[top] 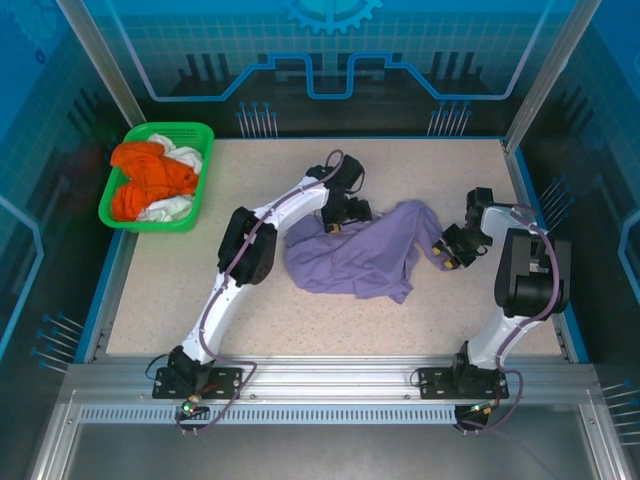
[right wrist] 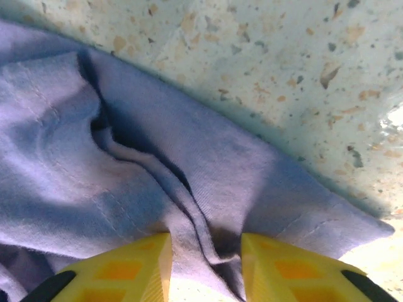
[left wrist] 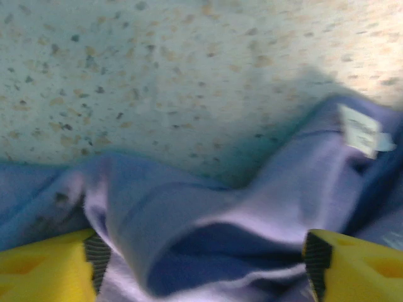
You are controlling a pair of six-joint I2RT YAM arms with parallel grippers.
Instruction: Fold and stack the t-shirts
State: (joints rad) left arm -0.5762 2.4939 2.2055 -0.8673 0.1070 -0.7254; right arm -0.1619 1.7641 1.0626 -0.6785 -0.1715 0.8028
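Observation:
A lavender-purple t-shirt lies crumpled in the middle of the table. My left gripper is down at its far left edge. In the left wrist view it stands open, its yellow fingers wide apart around a thick fold of the shirt, whose white neck label shows at the right. My right gripper is at the shirt's right corner. Close up its jaws have narrowed around a raised ridge of the cloth, with a dark gap left beside the right finger.
A green mesh basket at the table's far left corner holds orange t-shirts and white ones. Bare speckled tabletop lies in front of the lavender shirt. Blue walls ring the table.

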